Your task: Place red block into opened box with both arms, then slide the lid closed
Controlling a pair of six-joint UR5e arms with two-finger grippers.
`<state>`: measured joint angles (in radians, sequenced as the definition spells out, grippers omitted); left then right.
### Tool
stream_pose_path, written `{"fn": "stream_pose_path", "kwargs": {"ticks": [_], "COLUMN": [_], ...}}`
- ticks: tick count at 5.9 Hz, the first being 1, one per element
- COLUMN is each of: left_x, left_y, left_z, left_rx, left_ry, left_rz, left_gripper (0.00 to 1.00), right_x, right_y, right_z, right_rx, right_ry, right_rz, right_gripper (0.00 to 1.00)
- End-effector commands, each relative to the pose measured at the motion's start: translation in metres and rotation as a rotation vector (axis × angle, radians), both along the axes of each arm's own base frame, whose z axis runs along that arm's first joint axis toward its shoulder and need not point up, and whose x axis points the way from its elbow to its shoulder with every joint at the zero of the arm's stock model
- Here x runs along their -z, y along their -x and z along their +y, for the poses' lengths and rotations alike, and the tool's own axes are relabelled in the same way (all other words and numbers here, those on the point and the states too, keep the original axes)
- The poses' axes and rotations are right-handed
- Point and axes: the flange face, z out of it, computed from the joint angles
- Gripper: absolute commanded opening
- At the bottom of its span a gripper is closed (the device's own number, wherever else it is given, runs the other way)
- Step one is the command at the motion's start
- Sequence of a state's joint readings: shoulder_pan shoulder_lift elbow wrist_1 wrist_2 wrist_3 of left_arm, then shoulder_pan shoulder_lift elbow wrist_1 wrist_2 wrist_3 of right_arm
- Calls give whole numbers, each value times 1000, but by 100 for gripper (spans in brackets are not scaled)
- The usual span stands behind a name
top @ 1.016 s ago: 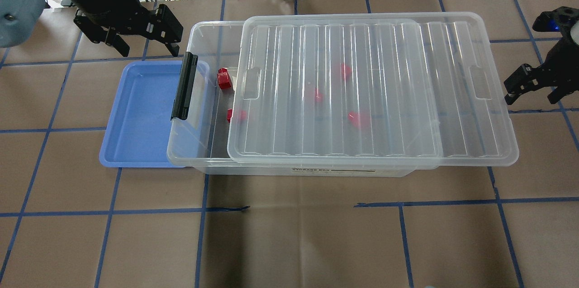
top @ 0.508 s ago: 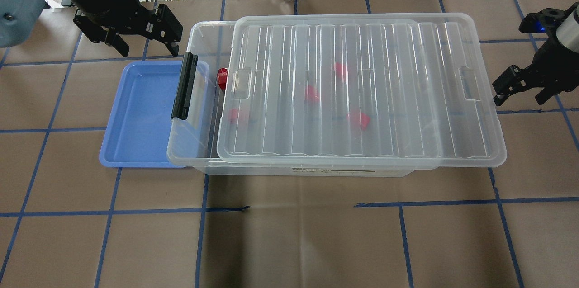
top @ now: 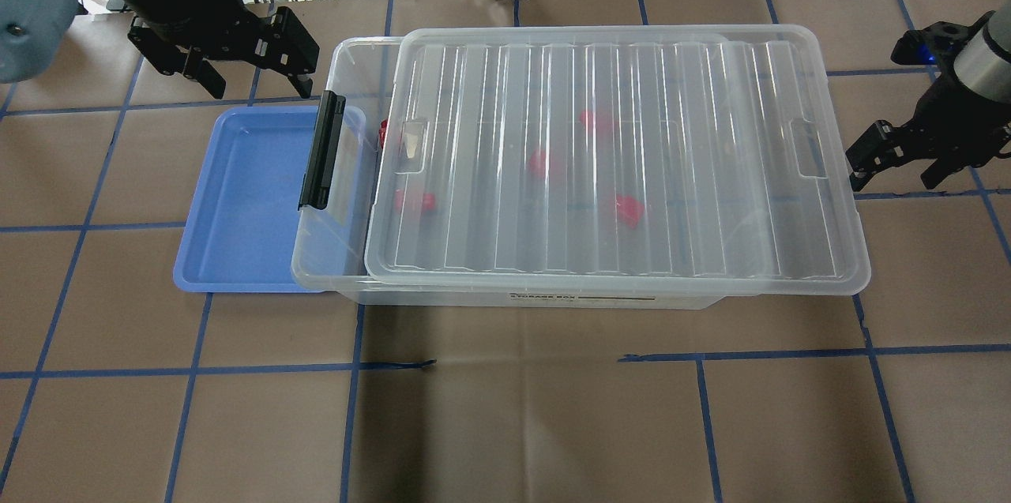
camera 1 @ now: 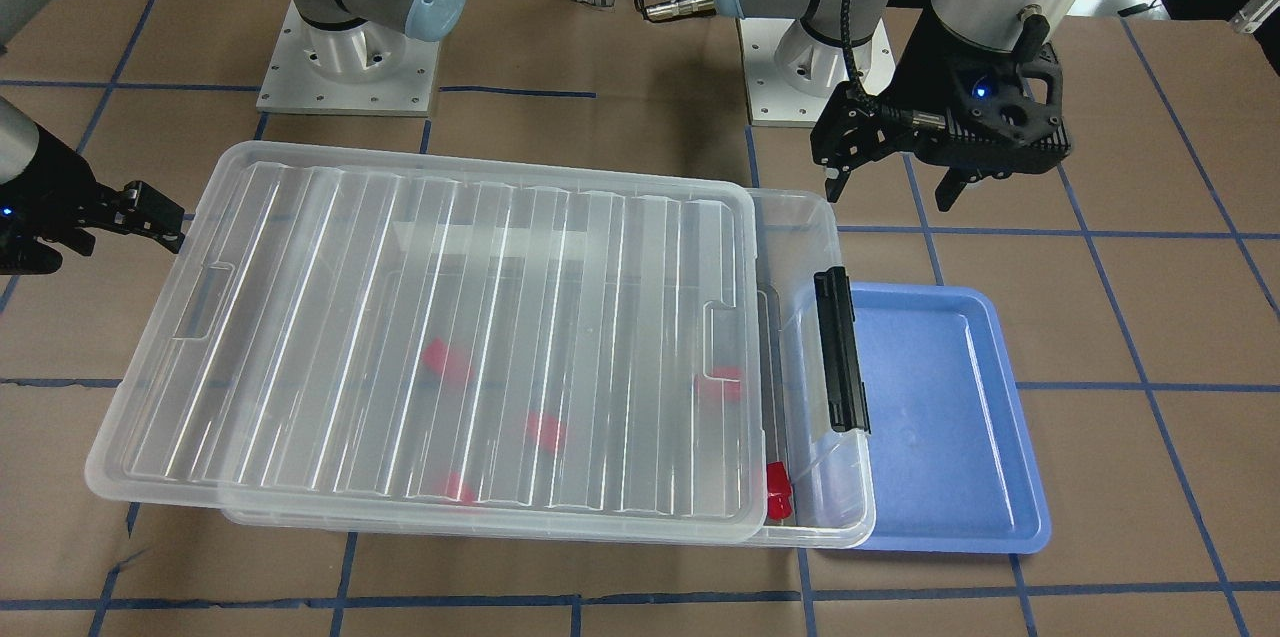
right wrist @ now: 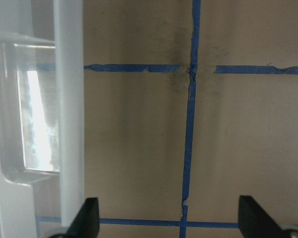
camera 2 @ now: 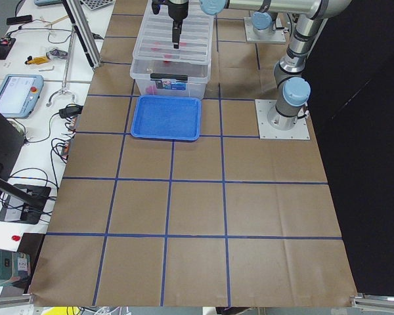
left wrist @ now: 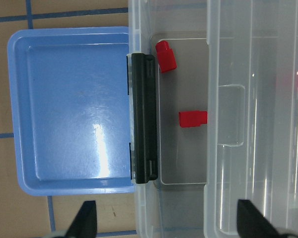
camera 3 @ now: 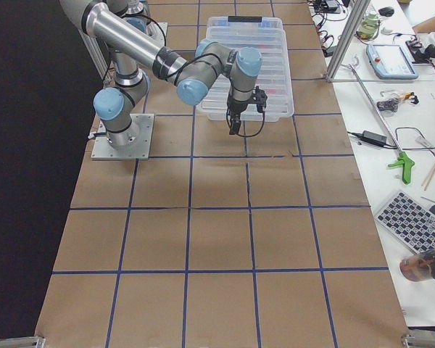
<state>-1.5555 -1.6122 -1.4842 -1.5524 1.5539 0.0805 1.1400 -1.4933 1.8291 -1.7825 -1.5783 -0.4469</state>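
Brown paper gridded with blue tape covers the tabletop (top: 505, 424), and we find the box (top: 442, 298) lying across it with its black clip bar (top: 321, 149) at the end nearer the left arm. The lid (top: 711, 171) rests on top and covers most of the box, but it is set off toward the right arm. It overhangs that end and leaves a narrow strip uncovered by the clip bar.

We count five red blocks (top: 628, 209) inside the box. One red block (left wrist: 165, 56) lies in the uncovered strip close to the clip bar, another sits near the lid's edge, and three show blurred through the ribbed plastic farther in. A blue tray (top: 245, 195) sits just beside the clip end.

The left gripper (top: 257, 84) hangs well above the clip end of the box, its jaws spread wide and holding nothing. The right gripper (top: 894, 175) is at the lid's overhanging short edge, also spread wide and empty. One of its fingers (top: 869, 152) is right against that edge, near the tab recess (top: 807, 148), though we cannot tell whether it truly touches.
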Motion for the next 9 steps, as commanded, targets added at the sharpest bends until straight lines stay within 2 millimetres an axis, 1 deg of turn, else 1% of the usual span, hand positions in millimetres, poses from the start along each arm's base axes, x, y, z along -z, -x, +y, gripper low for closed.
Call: {"fn": "stream_pose_path", "kwargs": {"ticks": [1, 3, 5, 7, 9], "left_x": [0, 0, 0, 0, -1], "left_y": [0, 0, 0, -1, 0], "left_z": [-1, -1, -1, -2, -2], "left_rx": [-1, -1, -1, -2, -1], "left_ry": [-1, -1, 1, 2, 5], "left_rz": [0, 0, 2, 2, 1], "left_gripper": [98, 98, 98, 98, 98], "right_x": [1, 0, -2, -1, -1], "right_y": [-9, -34, -39, -57, -67], "right_z": [-2, -4, 1, 0, 0], "right_rx": [2, -3, -6, -43, -61], "right_ry": [11, 10, 16, 14, 13], "right_rz": [-30, -30, -34, -37, -37], "right_gripper": [100, 100, 100, 100, 100]}}
